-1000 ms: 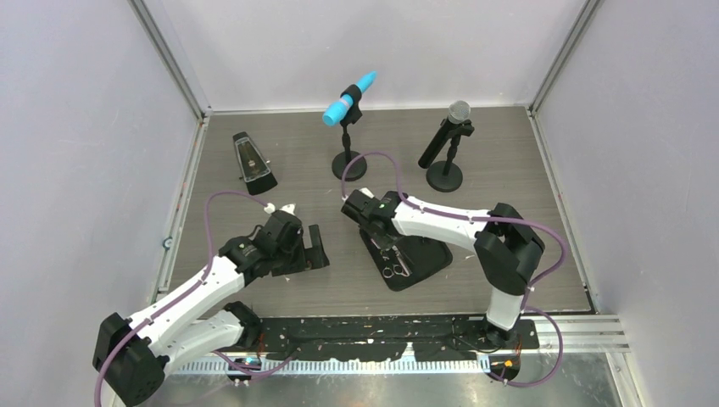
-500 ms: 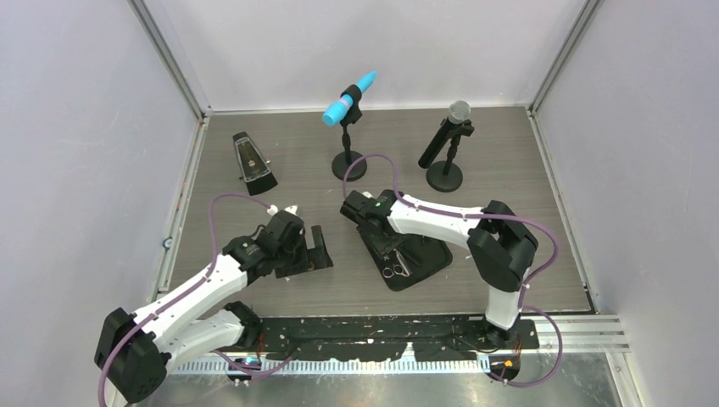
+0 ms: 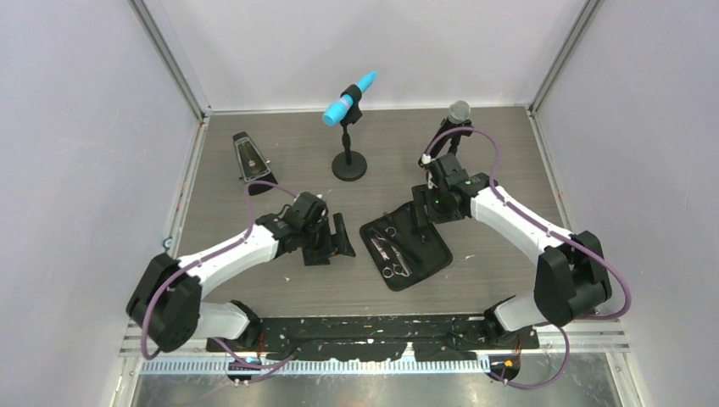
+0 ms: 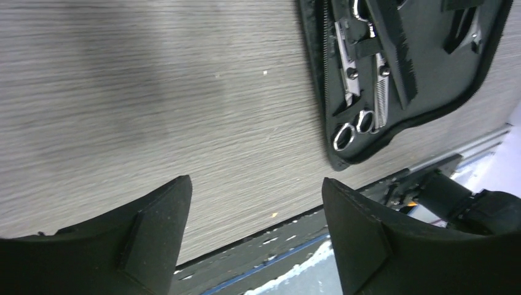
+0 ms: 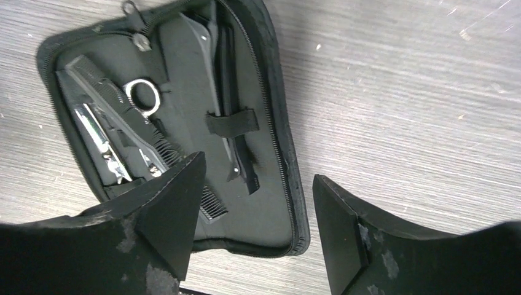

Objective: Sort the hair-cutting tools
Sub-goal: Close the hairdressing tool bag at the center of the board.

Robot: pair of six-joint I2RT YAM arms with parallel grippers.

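Snag risk: left gripper (image 4: 255,184) at 9 o'clock and right gripper (image 5: 258,169) at 12 o'clock of the open zip case (image 5: 184,74) both gape wide and empty, so a low pass could dislodge the strapped scissors (image 4: 378,101).

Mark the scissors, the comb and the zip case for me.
scissors (image 4: 344,52), left wrist view, on a silver blade.
comb (image 5: 164,146), right wrist view, on its toothed edge.
zip case (image 3: 441,259), top external view, on its right-hand rim.

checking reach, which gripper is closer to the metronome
Left. The left gripper hangs to the near right of the metronome; the right gripper is farther right, over the far edge of the zip case.
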